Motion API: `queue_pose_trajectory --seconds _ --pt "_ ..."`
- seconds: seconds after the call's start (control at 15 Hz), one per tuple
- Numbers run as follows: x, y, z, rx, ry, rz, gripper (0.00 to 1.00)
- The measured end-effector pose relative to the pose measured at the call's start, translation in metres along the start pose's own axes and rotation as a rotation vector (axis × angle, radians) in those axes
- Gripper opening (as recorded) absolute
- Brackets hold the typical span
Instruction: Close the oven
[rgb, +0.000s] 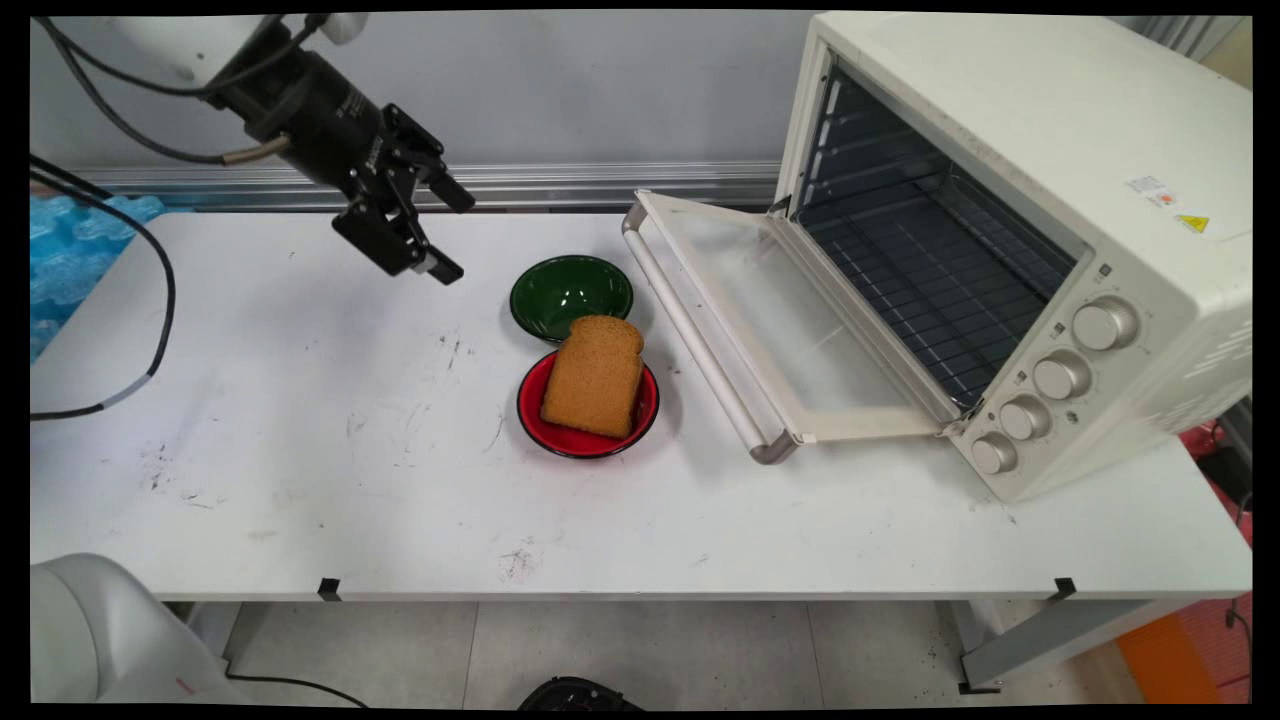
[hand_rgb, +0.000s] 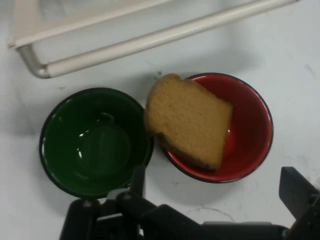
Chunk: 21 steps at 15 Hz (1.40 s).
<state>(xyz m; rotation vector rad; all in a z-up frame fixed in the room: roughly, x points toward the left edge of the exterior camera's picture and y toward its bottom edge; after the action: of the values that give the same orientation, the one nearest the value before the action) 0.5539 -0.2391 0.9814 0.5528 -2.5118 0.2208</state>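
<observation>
The black two-finger gripper (rgb: 449, 232) hangs above the tabletop (rgb: 300, 480) near its far edge, fingers spread wide and holding nothing; nearest it sits a green bowl (rgb: 571, 296), touching a red bowl (rgb: 588, 404) that carries a bread slice (rgb: 594, 377), beside the toaster oven's (rgb: 1020, 230) lowered door (rgb: 770, 330)

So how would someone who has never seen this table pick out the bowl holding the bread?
Start at the toaster oven on the table's right, its door open. Two bowls sit just left of the door; take the nearer, red bowl, unlike the empty green bowl, with a bread slice in it.
</observation>
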Motion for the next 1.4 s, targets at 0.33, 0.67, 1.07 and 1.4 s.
queue_pose_trajectory --seconds 0.33,0.67,1.07,1.4 --pt "0.000 -0.005 0.000 0.014 0.017 -0.095 1.00" --pt "-0.002 -0.005 0.012 0.025 0.059 -0.171 1.00" --pt "-0.010 -0.005 0.037 0.035 0.104 -0.228 0.00" --pt "-0.014 -0.002 0.064 0.030 0.130 -0.245 0.00"
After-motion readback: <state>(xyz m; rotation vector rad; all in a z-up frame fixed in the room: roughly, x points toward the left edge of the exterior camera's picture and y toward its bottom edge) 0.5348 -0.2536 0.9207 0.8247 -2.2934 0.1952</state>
